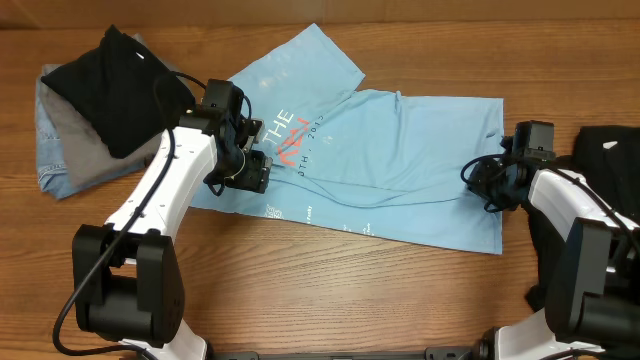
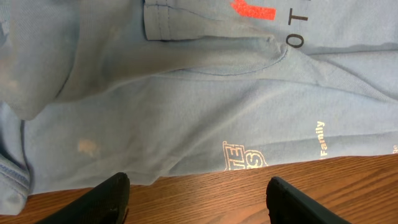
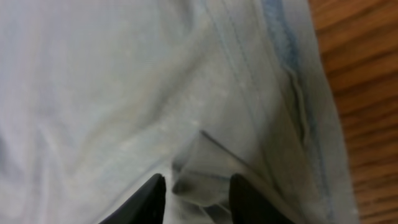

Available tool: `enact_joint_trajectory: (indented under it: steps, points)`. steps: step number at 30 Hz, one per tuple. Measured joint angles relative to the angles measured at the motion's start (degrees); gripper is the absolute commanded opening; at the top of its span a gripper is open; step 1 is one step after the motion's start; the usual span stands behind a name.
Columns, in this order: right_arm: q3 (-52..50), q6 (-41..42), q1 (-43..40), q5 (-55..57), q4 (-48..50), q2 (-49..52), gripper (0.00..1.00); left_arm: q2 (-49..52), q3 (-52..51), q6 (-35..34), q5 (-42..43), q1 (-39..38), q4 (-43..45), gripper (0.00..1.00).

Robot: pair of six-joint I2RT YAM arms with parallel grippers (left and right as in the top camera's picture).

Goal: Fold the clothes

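The light blue T-shirt (image 1: 400, 150) lies spread across the wooden table, with a sleeve flap pointing to the back. Its orange-red and white lettering (image 1: 290, 135) faces up near my left gripper. My left gripper (image 1: 248, 170) hovers over the shirt's front left edge. In the left wrist view its fingers (image 2: 196, 199) are wide apart over bare wood, just short of the shirt's hem (image 2: 186, 93), with nothing between them. My right gripper (image 1: 487, 180) is at the shirt's right end. In the right wrist view its fingers (image 3: 196, 199) are closing around a raised fold of the shirt (image 3: 124, 93).
A black garment (image 1: 115, 85) lies on a grey and denim pile (image 1: 60, 160) at the back left. Another black garment (image 1: 610, 150) lies at the right edge behind my right arm. Bare wood shows along the front of the table (image 1: 350, 290).
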Motion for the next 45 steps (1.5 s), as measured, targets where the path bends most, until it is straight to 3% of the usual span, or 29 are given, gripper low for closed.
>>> enact_joint_trajectory:
  steps: [9, 16, 19, 23, 28, 45]
  points:
    - [0.33, 0.17, 0.00, 2.54, -2.03, 0.09, 0.04, 0.00, 0.00, 0.00, 0.00, 0.00, 0.02, 0.74]
    - [8.26, 0.59, -1.70, 2.51, -10.93, 0.00, 0.04, 0.00, 0.00, 0.00, 0.00, 0.00, 0.00, 0.74]
    - [9.31, -0.33, -3.13, -3.63, -12.46, 0.00, 0.04, 0.00, 0.00, 0.00, 0.00, 0.00, 0.04, 0.74]
    - [9.29, -0.85, 0.81, -6.51, -12.87, 0.00, 0.05, 0.00, 0.00, 0.00, 0.00, 0.00, 0.09, 0.74]
    - [8.74, 2.99, 5.46, 0.17, -12.70, 0.42, 0.05, 0.00, 0.00, 0.00, 0.00, 0.00, 0.00, 0.74]
    - [6.73, 9.53, 3.23, 14.12, -7.37, 4.50, 0.07, 4.72, -0.07, -0.02, 3.69, 0.00, 0.61, 0.69]
